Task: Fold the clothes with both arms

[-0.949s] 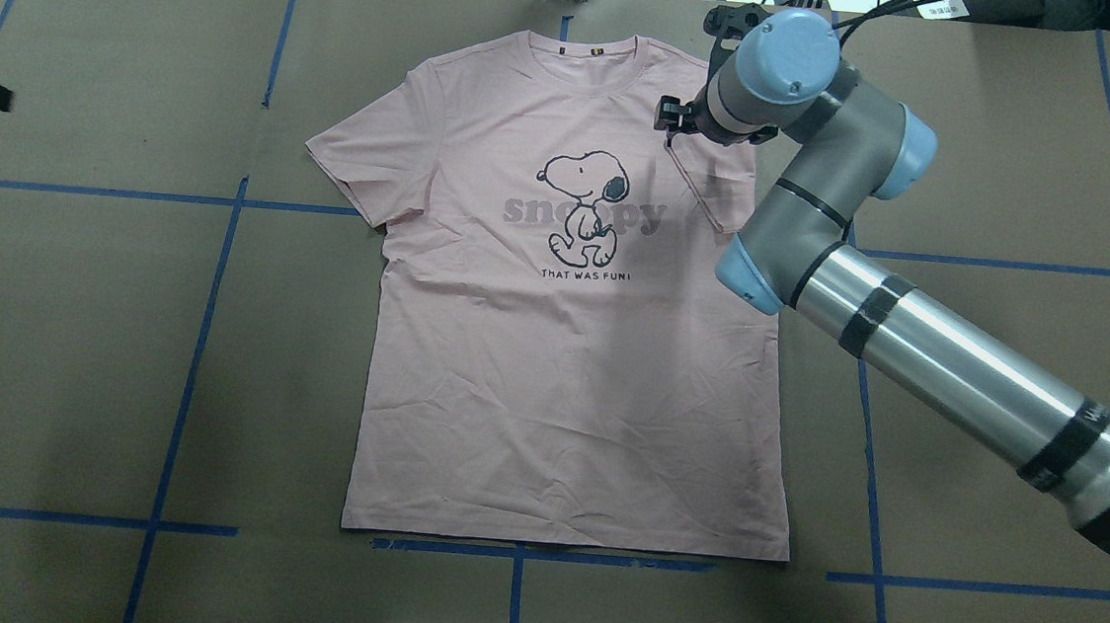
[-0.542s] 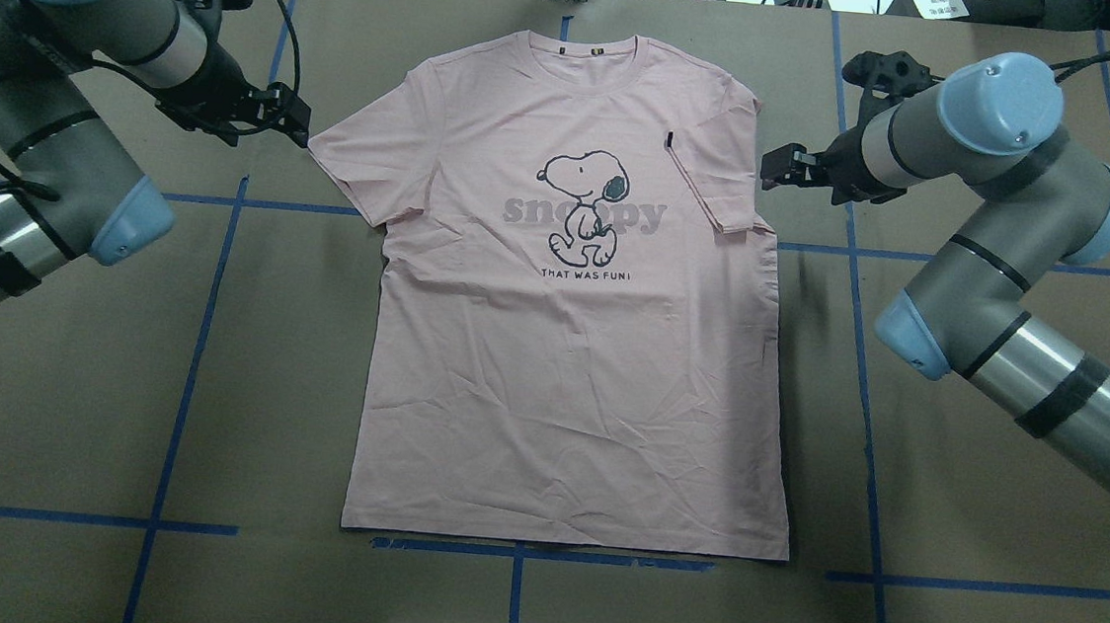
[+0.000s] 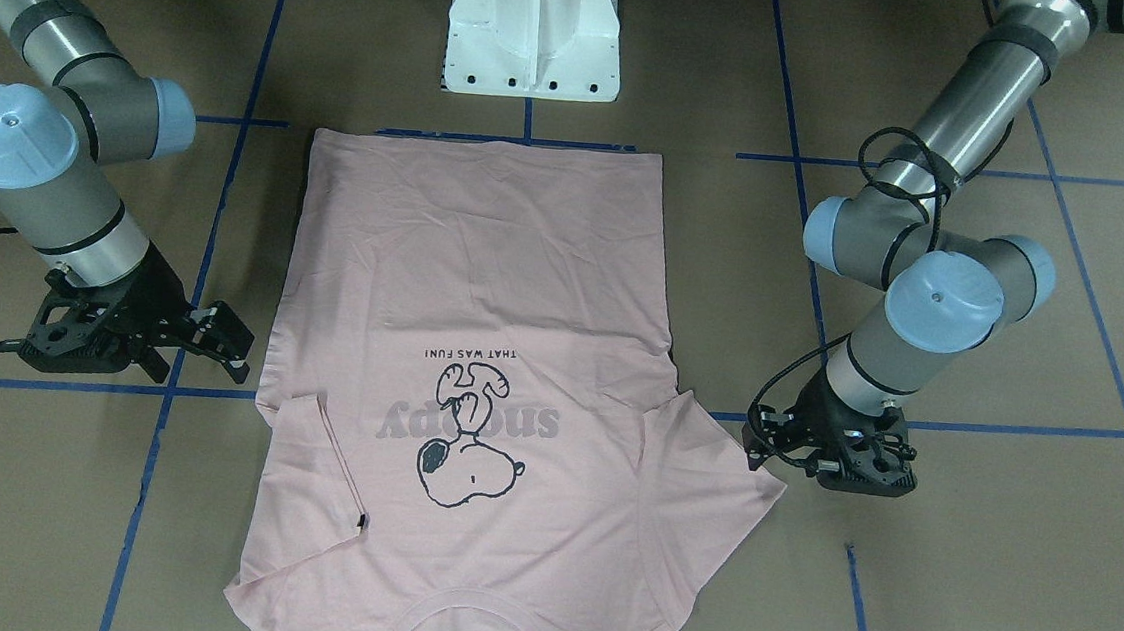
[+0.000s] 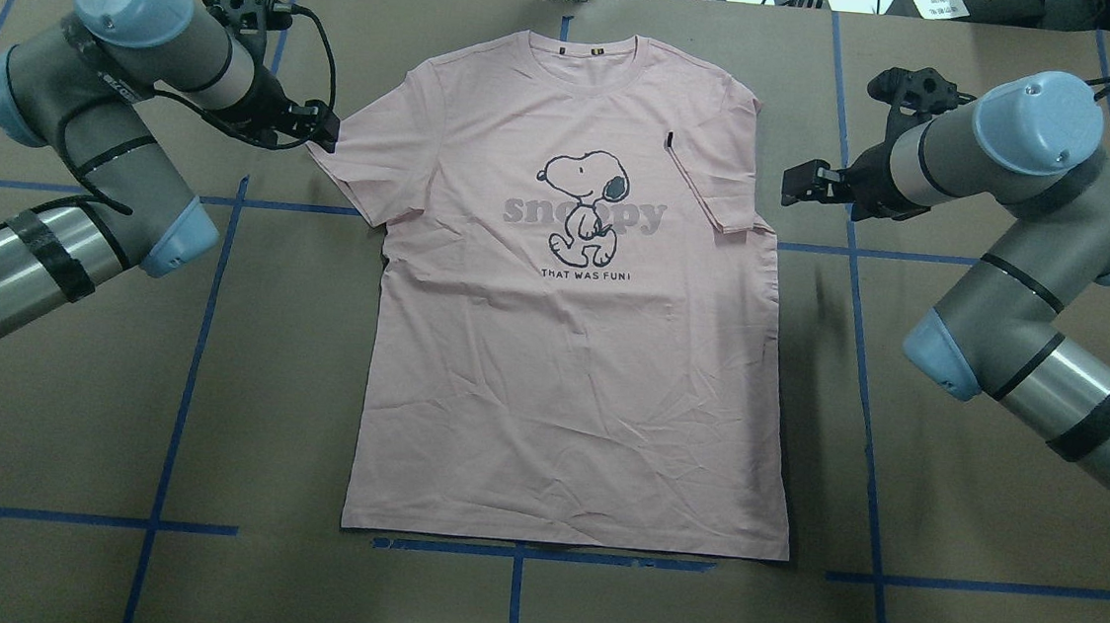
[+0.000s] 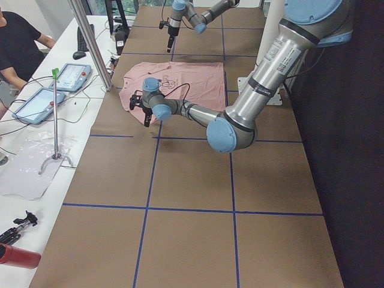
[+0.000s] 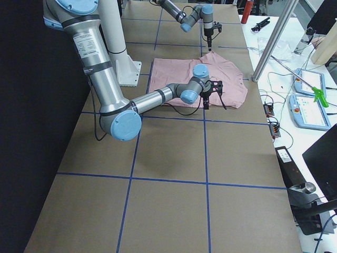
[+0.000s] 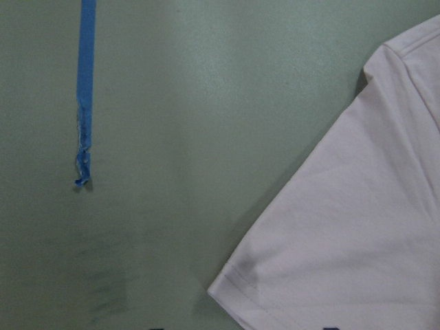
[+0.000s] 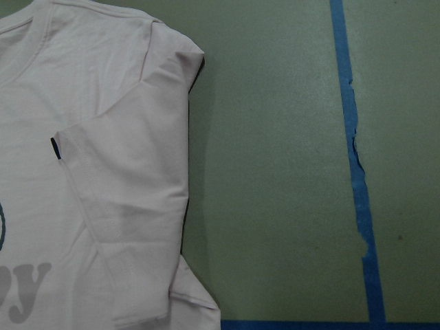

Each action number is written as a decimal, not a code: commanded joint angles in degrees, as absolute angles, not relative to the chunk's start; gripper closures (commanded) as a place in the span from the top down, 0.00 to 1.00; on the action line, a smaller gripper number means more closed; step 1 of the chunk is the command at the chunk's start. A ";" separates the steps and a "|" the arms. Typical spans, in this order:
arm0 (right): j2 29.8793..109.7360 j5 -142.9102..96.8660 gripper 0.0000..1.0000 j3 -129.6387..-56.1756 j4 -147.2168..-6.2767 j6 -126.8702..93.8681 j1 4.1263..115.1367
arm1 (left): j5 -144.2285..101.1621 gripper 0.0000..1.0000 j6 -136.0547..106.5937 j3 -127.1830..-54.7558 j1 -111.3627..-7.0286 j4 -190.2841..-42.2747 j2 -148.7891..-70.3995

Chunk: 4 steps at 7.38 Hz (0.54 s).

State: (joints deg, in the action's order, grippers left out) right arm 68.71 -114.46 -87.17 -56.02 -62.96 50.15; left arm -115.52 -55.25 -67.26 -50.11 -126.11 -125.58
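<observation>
- Front-facing view: the T-shirt [image 3: 485, 279] is lying flat on the desk [image 3: 900, 603], print up, collar toward this camera. The right sleeve [image 3: 320, 457] is sitting folded in over the chest. The left sleeve [image 3: 720, 478] is spread out flat. The right tool [image 3: 229, 339] is hovering just beside the shirt's side edge, fingers apart and carrying nothing. The left tool [image 3: 763, 444] is sitting just beside the left sleeve's cuff; cannot tell how its jaws stand.
- Overhead view: a second ago the right arm [image 4: 1020, 190] was reaching over the shoulder at the sleeve tag [image 4: 668, 142]. Now it is pulling back clear of the cloth. The left arm [image 4: 118, 69] was nearly out of frame then and is now closing in, with its tool tip at the cuff. Cannot tell whether it is touching. The shirt itself is not shifting.
- Exterior left and right views: both tools are showing low by the shirt's upper corners, too small for judging jaws.
- Left wrist view: the cuff corner is filling the lower right, with blue tape [image 7: 86, 89] off to the left on bare desk.
- Right wrist view: it is looking down on the folded sleeve and tag, with no cloth in the tool.
- Judgement: the right sleeve fold is looking finished. The left sleeve is likely coming next and is not yet gripped.
</observation>
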 commanded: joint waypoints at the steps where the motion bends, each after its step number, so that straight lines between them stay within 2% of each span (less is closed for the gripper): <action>1: 68.99 -114.52 1.00 -87.36 -55.99 -62.84 50.19 | -115.14 0.68 -55.20 -64.87 -49.83 -126.47 -126.56; 2: 68.99 -114.52 1.00 -87.36 -55.90 -62.67 50.27 | -115.05 0.68 -55.20 -63.65 -49.83 -128.65 -126.65; 3: 68.99 -114.52 1.00 -87.62 -55.90 -62.67 50.27 | -115.05 0.62 -55.11 -62.85 -49.83 -129.02 -126.74; 4: 69.34 -114.52 1.00 -88.50 -55.99 -62.75 50.36 | -115.05 0.42 -55.19 -62.84 -49.83 -129.02 -126.74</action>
